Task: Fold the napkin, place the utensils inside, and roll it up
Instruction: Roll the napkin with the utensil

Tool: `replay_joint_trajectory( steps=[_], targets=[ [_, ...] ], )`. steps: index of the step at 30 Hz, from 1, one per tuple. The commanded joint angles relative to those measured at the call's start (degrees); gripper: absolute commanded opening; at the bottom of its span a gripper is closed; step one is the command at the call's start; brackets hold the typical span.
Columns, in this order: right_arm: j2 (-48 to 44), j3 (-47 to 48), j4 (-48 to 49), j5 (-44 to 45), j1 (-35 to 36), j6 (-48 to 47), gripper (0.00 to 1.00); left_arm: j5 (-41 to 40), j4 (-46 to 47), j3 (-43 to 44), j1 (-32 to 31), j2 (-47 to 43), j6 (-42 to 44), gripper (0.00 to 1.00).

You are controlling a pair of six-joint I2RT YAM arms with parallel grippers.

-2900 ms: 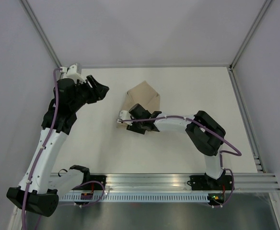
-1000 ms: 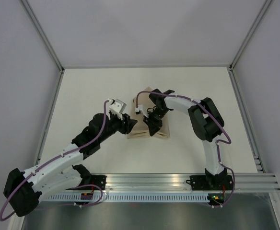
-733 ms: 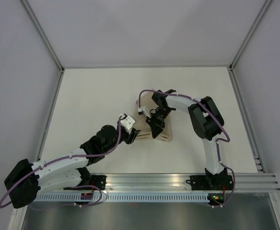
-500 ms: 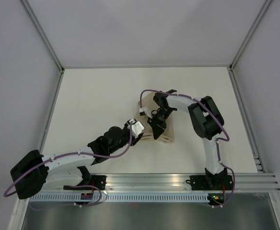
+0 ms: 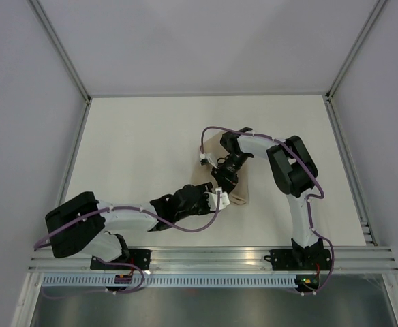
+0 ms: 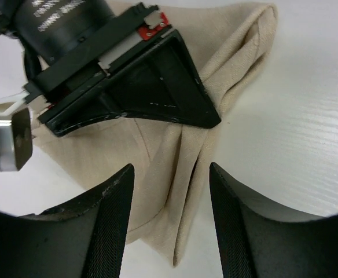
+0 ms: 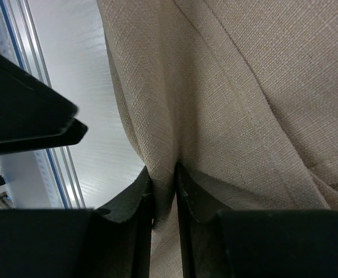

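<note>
The tan napkin (image 5: 239,196) lies bunched at mid-table, mostly hidden under both arms. My right gripper (image 5: 224,180) is shut on a raised fold of it; in the right wrist view the cloth (image 7: 227,87) is pinched between the jaws (image 7: 164,200). My left gripper (image 5: 221,198) is at the napkin's near corner. It is open (image 6: 172,231), with the pointed folded corner (image 6: 183,191) lying between its fingers (image 6: 108,226) and untouched. The black right gripper (image 6: 149,87) shows above it. The utensils are out of view.
A metal rail (image 5: 253,255) carrying both arm bases runs along the near table edge. Grey walls and frame posts (image 5: 61,51) enclose the white table (image 5: 138,136). Purple cables (image 5: 216,129) loop over the right arm.
My left arm swung from the napkin's left side round to its near corner. The right gripper took its pinch and drew the cloth slightly nearer.
</note>
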Motion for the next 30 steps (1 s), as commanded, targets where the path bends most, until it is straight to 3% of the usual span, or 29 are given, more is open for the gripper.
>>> replay_joint_trajectory(
  steps=[1, 12, 19, 22, 26, 30],
  targets=[
    [5.97, -3.07, 3.38, 11.68, 0.02, -3.50, 0.14, 0.69, 2.07, 2.19, -1.65, 3.78, 7.22, 0.60],
    [6.41, -2.63, 3.46, 12.12, -0.25, -3.41, 0.13, 1.57, 6.12, 2.71, -1.66, 11.35, 11.62, 0.63],
    [6.85, -2.81, 3.46, 12.12, -0.42, -3.41, 0.13, 1.83, 5.50, 3.51, -1.66, 15.48, 12.85, 0.60],
    [6.94, -2.81, 3.46, 12.12, -0.42, -3.50, 0.13, 2.45, 4.28, 3.68, -1.66, 16.19, 12.59, 0.52],
    [7.02, -2.90, 3.38, 12.03, -0.60, -3.59, 0.13, 3.94, 1.82, 4.38, -1.66, 17.07, 12.15, 0.32],
    [6.94, -2.90, 3.46, 11.86, -0.69, -3.59, 0.13, 5.52, -1.79, 6.05, -1.66, 17.77, 11.37, 0.19]
  ],
)
